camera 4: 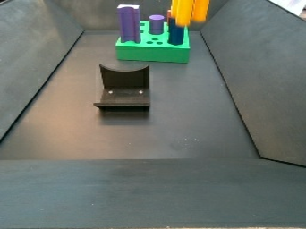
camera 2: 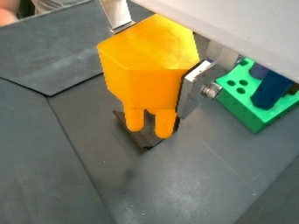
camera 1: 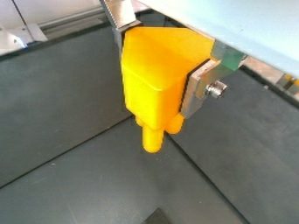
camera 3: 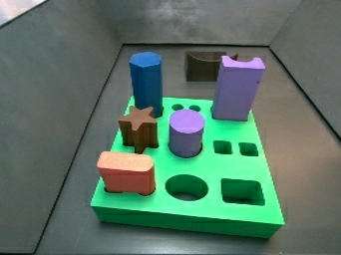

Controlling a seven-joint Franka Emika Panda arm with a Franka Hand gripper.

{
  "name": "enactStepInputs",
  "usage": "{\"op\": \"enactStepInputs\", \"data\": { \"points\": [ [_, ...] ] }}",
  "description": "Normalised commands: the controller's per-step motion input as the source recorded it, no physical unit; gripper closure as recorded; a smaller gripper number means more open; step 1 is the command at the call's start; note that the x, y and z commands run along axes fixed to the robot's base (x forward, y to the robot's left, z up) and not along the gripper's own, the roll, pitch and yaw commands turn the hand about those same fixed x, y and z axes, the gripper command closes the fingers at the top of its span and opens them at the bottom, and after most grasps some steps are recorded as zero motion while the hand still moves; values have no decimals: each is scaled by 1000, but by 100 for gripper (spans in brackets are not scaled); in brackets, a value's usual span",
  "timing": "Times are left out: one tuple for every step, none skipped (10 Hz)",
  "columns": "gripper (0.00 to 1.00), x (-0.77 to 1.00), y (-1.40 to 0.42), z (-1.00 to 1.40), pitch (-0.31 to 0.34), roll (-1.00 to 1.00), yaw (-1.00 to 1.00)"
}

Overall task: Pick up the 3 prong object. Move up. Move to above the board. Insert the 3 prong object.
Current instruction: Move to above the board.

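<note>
Between pincer (camera 2: 156,51) plates — 3 prong object (camera 2: 142,72), gripped

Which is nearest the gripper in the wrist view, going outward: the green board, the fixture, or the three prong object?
1. 3 prong object: clamped in the gripper.
2. fixture: on the floor beneath the prongs.
3. board: off to one side.
</note>
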Motion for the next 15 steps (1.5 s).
{"op": "enactStepInputs", "data": {
  "points": [
    [100,13,-17,212,94,83,31],
    [100,26,-1000,65,355,20,-757],
    [100,29,-1000,51,322,23,-707],
    [100,25,-1000,60,219,4,-428],
    [100,26,-1000,62,147,-27,-262],
    [100,28,-1000,62,113,-32,-170],
    [100,28,-1000,67,71,-34,-59],
    [100,27,-1000,70,56,-21,-36],
    [100,29,-1000,75,44,-18,-10],
    [100,30,-1000,77,44,-24,-7],
    [100,34,-1000,83,49,-8,0],
    [100,39,-1000,86,59,-11,3],
    [100,53,-1000,88,75,3,3],
    [100,62,-1000,90,85,-4,7],
    [100,87,-1000,97,106,-5,2]
  ]
}}
